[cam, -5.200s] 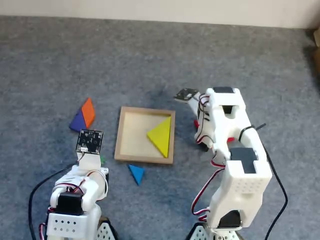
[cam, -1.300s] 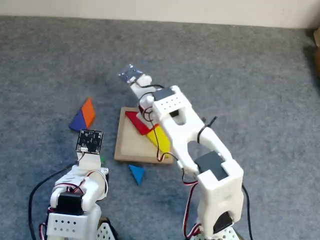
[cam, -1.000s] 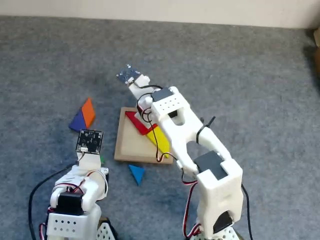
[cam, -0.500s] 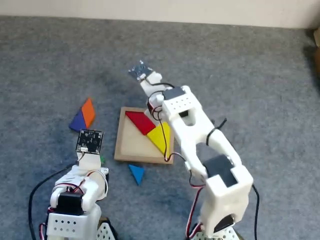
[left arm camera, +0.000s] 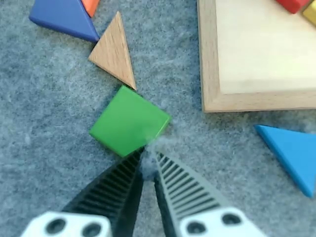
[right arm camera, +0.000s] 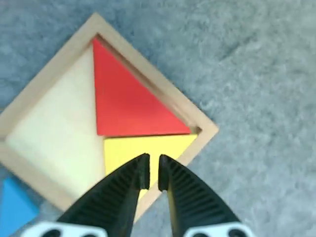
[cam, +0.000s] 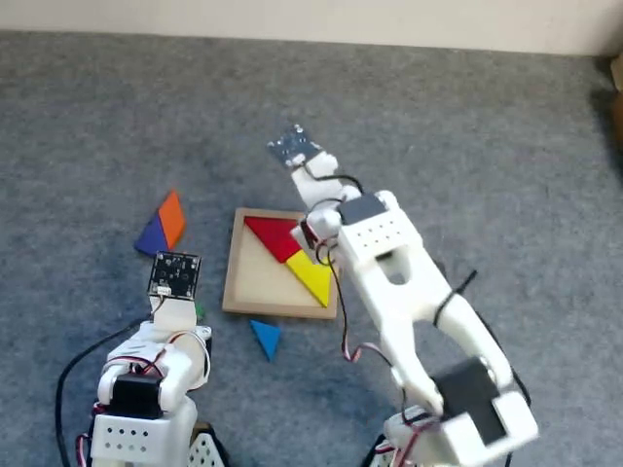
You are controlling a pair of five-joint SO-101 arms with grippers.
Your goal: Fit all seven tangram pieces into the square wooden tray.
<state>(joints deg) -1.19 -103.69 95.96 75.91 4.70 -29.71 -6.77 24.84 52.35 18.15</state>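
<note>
The square wooden tray (cam: 232, 265) lies on the grey desk (cam: 487, 126) between the two arms, and it holds two pieces: a red triangle (cam: 275, 236) in its far corner and a yellow triangle (cam: 311, 273) against the side nearest the right arm, the two meeting along one edge. The rest of the tray's floor is bare wood. The right gripper (right arm camera: 152, 161) hangs over the yellow triangle with its jaws drawn almost together and nothing between them. The left gripper (left arm camera: 148, 157) sits low over the desk beside the tray, jaws likewise nearly closed and empty, its tips right at the edge of a green square (left arm camera: 129, 127). Five pieces lie outside the tray: the green square, a plain wooden triangle (left arm camera: 114, 53) whose point nearly meets the square's corner, a dark blue triangle (cam: 151, 236) touching an orange piece (cam: 171, 216) farther out, and a light blue triangle (cam: 265, 337) just beside the tray's near edge.
</note>
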